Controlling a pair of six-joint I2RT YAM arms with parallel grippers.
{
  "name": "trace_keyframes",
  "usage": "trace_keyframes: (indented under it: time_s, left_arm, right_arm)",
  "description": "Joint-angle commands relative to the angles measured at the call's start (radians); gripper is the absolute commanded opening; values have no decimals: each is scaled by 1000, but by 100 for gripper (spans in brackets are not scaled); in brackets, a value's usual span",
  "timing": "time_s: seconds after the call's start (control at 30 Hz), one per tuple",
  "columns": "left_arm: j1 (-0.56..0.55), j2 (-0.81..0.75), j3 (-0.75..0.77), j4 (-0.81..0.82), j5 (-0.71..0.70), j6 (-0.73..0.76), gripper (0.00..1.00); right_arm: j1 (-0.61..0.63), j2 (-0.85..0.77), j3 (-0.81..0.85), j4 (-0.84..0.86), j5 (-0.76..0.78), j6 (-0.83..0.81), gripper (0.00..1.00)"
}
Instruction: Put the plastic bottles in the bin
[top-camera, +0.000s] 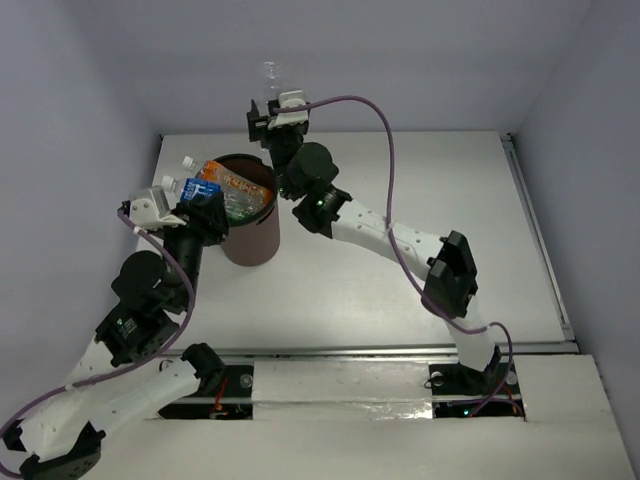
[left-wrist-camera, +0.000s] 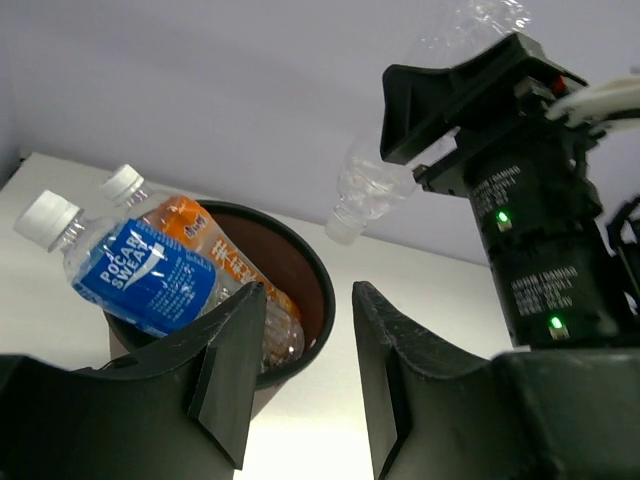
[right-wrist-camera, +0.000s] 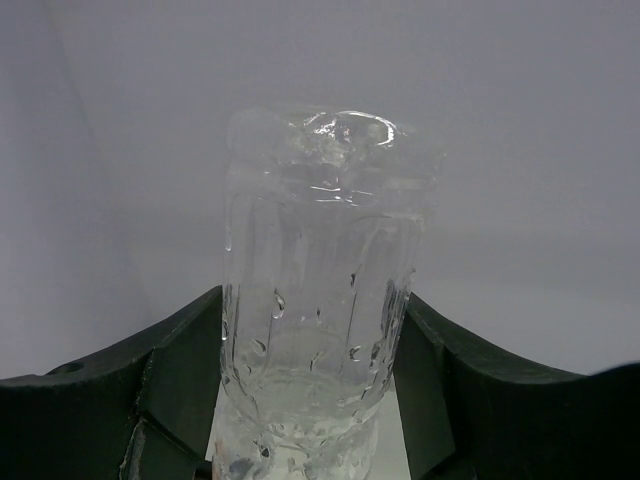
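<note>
Top external view: the right claw (top-camera: 272, 112) is clenched on a clear unlabelled plastic bottle (top-camera: 270, 72), raised near the far side of the dark brown round plastic bin (top-camera: 252, 242) on the white counter (top-camera: 400, 300). Left wrist view shows that bottle tilted, cap downward. A blue-labelled clear bottle (left-wrist-camera: 140, 275) and an orange white-capped bottle (left-wrist-camera: 190, 225) jut over the bin's left rim. The left claw (left-wrist-camera: 305, 385) is released and empty, just beside that rim.

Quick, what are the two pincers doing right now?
Left pincer: open, holding nothing.
Right pincer: closed on a clear bottle.
</note>
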Motion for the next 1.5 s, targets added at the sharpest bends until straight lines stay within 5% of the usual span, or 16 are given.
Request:
trace_keyframes:
  time_s: [0.0, 0.13, 0.27, 0.37, 0.5, 0.8, 0.93, 1.13, 1.47]
  left_arm:
    - [34, 42, 85, 47, -27, -25, 37]
    - [194, 142, 196, 14, 128, -62, 39]
    - [536, 257, 279, 40, 533, -145, 40]
    - [615, 349, 336, 26, 605, -192, 42]
    - [762, 309, 208, 104, 777, -327, 45]
    - [796, 170, -29, 92, 710, -341, 51]
    - [796, 163, 4, 93, 711, -320, 53]
    - [784, 166, 67, 90, 734, -297, 57]
    - [714, 114, 129, 83, 719, -257, 61]
  right_arm:
    - [21, -51, 53, 145, -120, 23, 45]
    - [31, -86, -68, 160, -205, 29, 45]
    - [31, -124, -159, 120, -270, 68, 44]
    - [31, -137, -204, 106, -295, 82, 44]
    - [31, -164, -274, 65, -341, 94, 44]
    - [50, -109, -356, 23, -362, 83, 43]
    - [50, -103, -386, 14, -373, 92, 45]
    - [50, -98, -406, 24, -358, 109, 73]
    - [59, -144, -411, 25, -374, 149, 90]
